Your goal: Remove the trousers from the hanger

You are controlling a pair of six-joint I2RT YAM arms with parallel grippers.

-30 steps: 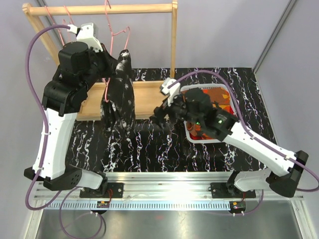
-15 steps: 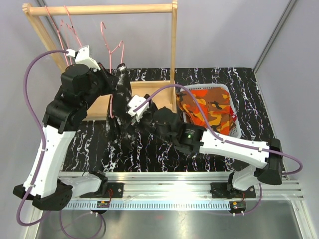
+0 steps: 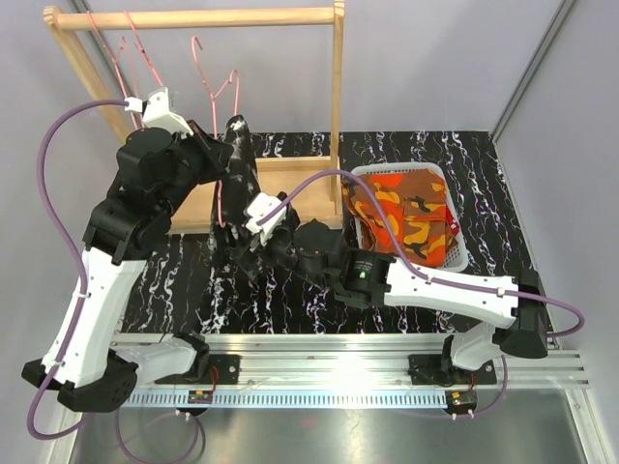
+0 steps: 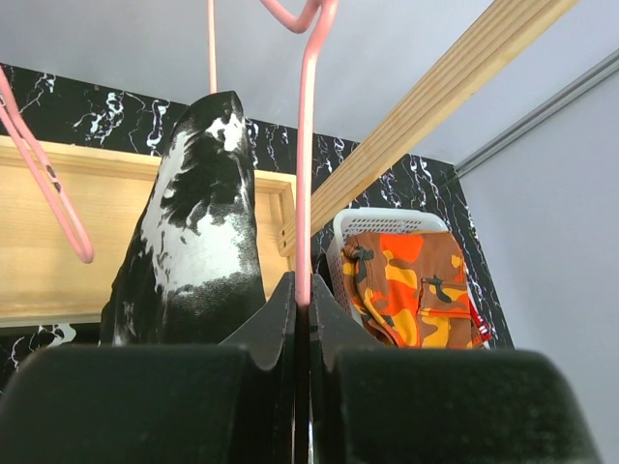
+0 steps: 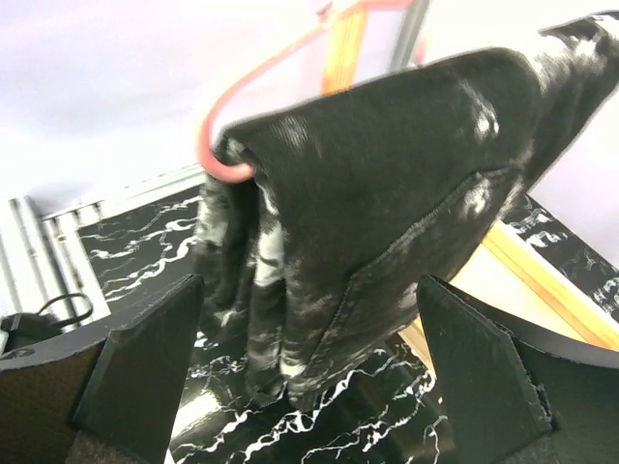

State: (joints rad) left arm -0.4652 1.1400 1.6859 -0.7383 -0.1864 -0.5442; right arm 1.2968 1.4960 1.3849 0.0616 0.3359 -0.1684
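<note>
The black trousers with white splashes (image 3: pixel 238 184) hang folded over a pink hanger (image 3: pixel 219 92). My left gripper (image 3: pixel 221 155) is shut on the hanger's wire (image 4: pixel 306 174), with the trousers (image 4: pixel 198 242) just to its left. My right gripper (image 3: pixel 242 253) is open, and the lower part of the trousers (image 5: pixel 368 222) hangs between its spread fingers (image 5: pixel 145 377) without being pinched. The hanger's pink end (image 5: pixel 218 159) shows at the fold. The orange-brown patterned trousers (image 3: pixel 401 213) lie in the white basket (image 3: pixel 456 249). An edge of red cloth (image 4: pixel 476 324) shows under them.
The wooden rack's top rail (image 3: pixel 193 17) and right post (image 3: pixel 338 87) stand behind the arms, with its wooden base (image 3: pixel 290 184) below. Empty pink hangers (image 3: pixel 135 48) hang at the rail's left. The basket stands at the right on the black marbled table (image 3: pixel 484 164).
My right arm swung left from over the basket to the hanging black trousers and now has its open fingers around their lower part. My left arm shifted slightly with the hanger.
</note>
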